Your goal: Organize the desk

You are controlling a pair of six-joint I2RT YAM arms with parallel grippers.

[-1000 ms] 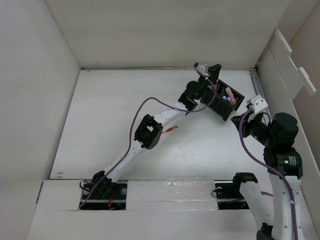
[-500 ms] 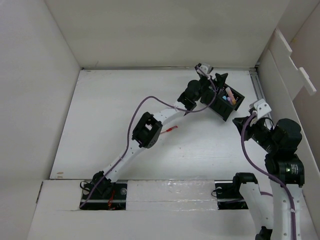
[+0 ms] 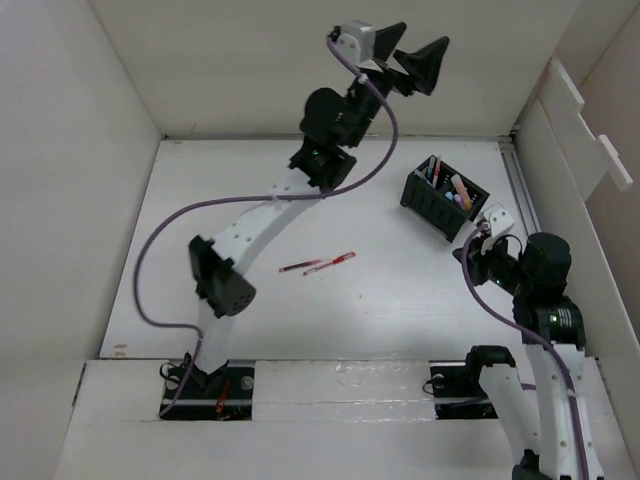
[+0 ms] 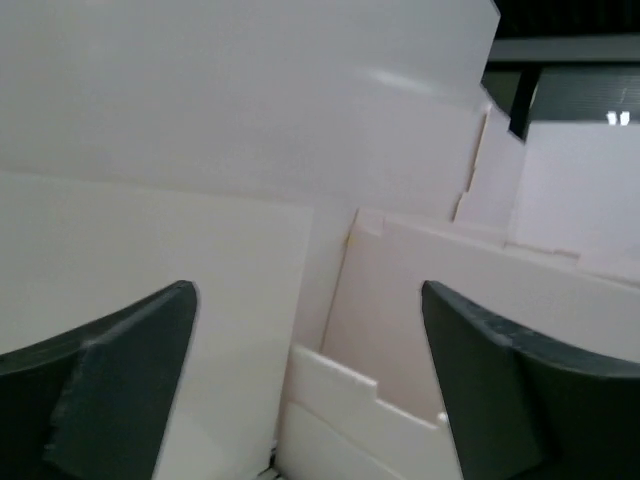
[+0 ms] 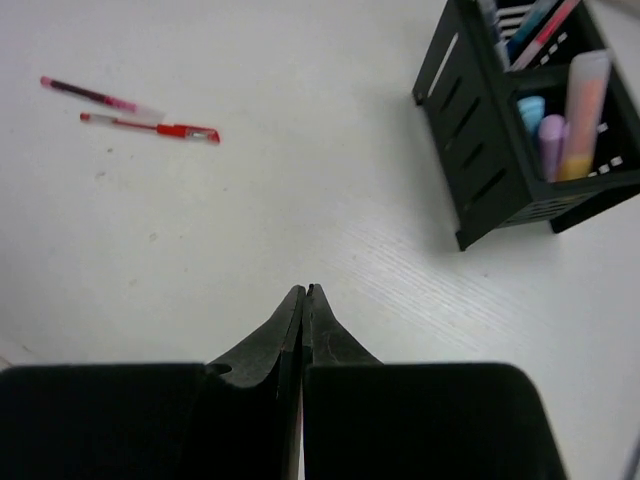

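fig. two-arm rig over the desk (image 3: 200,220), seen from above and from both wrists.

left gripper (image 3: 425,45): held high in front of the back wall panel (image 3: 250,70), well above the desk. its fingers (image 4: 120,390) are spread wide with nothing between them. in the left wrist view only white panels (image 4: 200,130) show between and beyond the tips; the desk surface is not seen there.

right gripper (image 5: 303,292): well above the right side of the desk, fingers pressed together tip to tip, with nothing visible between them. the white tabletop lies directly under and ahead of these tips.

black slotted organizer (image 5: 500,140): standing on the desk, ahead and to the right of the closed right tips, near but not touching them. it holds upright coloured markers (image 5: 585,100).

two red pens (image 5: 150,128): lying on the bare desk ahead and to the left of the right tips, well apart from them, side by side and nearly parallel. from above, the pens (image 3: 325,263) lie far below the open left fingers, apart from the organizer (image 3: 445,195).
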